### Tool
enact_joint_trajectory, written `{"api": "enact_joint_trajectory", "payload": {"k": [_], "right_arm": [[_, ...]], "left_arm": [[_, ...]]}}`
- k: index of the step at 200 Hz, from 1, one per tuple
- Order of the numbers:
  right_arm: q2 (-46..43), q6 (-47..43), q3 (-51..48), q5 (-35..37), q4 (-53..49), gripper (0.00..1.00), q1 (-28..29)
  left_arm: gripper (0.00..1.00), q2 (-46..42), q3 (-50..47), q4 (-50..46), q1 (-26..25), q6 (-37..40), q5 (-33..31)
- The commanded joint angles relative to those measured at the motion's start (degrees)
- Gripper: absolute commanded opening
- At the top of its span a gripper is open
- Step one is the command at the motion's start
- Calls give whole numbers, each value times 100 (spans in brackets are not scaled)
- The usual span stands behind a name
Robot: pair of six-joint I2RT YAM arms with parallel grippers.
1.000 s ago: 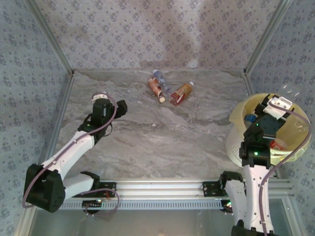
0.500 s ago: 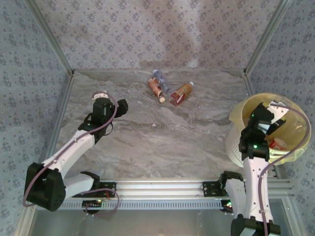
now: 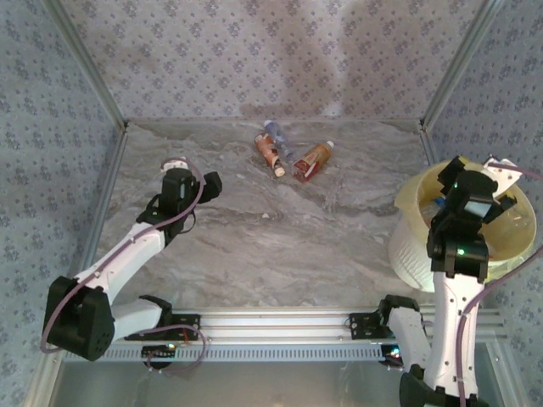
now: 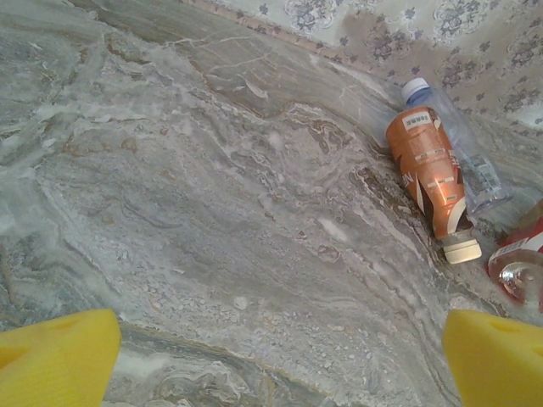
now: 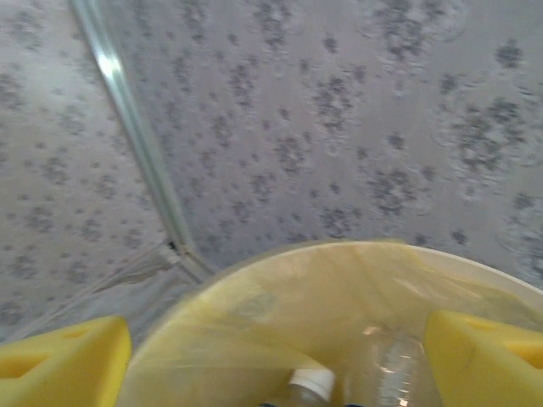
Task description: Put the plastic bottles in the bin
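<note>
- left end effector (image 3: 173, 166) sits low over the left part of the table (image 3: 280, 254)
- its yellow pads (image 4: 55, 356) stand wide apart at the two bottom corners of the left wrist view, with nothing between them but bare marbled table top
- it faces the far right, toward the loose plastic bottles (image 3: 288, 153), and is well apart from them
- three of those bottles lie on their sides near the far edge of the table, close to the back wall (image 3: 280, 59)
- orange-label bottle (image 4: 424, 174) has its cream cap toward the near side
- clear bottle (image 4: 468, 157) lies tight against the far side of the orange one, with its pale cap pointing the opposite way
- red-label bottle (image 4: 519, 254) is just to the right of that pair and cut off by the edge of the left wrist view; the top view shows it lying tilted, white cap toward the far right
- bin (image 3: 407, 203) stands at the right edge of the table, lined with a yellowish bag (image 5: 254, 322)
- right end effector (image 3: 490, 182) hangs above the bin's opening, jaws wide; its pads sit at the outer edges of the right wrist view and hold nothing
- the right wrist view looks over the bin rim at the patterned wall
- down inside the bin are a white-capped bottle (image 5: 310, 383) and a second see-through bottle (image 5: 386, 360) just beside it
- the top view shows a blue item inside the bin near its left wall; cannot tell what it is
</note>
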Motion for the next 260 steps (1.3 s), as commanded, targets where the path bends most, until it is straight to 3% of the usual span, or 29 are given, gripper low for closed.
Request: {"api": "enact_joint_trajectory", "payload": {"k": [1, 15, 44, 64, 78, 107, 144, 209, 260], "right_arm": [[225, 183, 143, -1150, -309, 93, 8], [252, 195, 124, -1743, -113, 100, 51], [279, 248, 133, -2935, 317, 100, 327], [399, 49, 200, -3600, 586, 100, 856], [574, -132, 245, -3695, 726, 100, 1362], [1260, -315, 351, -3155, 979, 100, 2457], [2635, 86, 720, -2319, 1332, 100, 3265], [5160, 1843, 1687, -933, 1483, 100, 3610], [6914, 3236, 3036, -354, 512, 100, 3566]], "left_arm": [[98, 38, 232, 128, 27, -46, 81], [98, 26, 252, 97, 32, -59, 88], [98, 24, 254, 40, 27, -81, 66], [98, 50, 256, 57, 27, -122, 76], [98, 91, 286, 33, 28, -171, 91], [98, 245, 450, -121, 27, -274, 224], [98, 360, 508, -174, 27, -376, 392], [98, 163, 283, 5, 36, -275, 986], [98, 46, 233, -235, 43, -145, 993]]}}
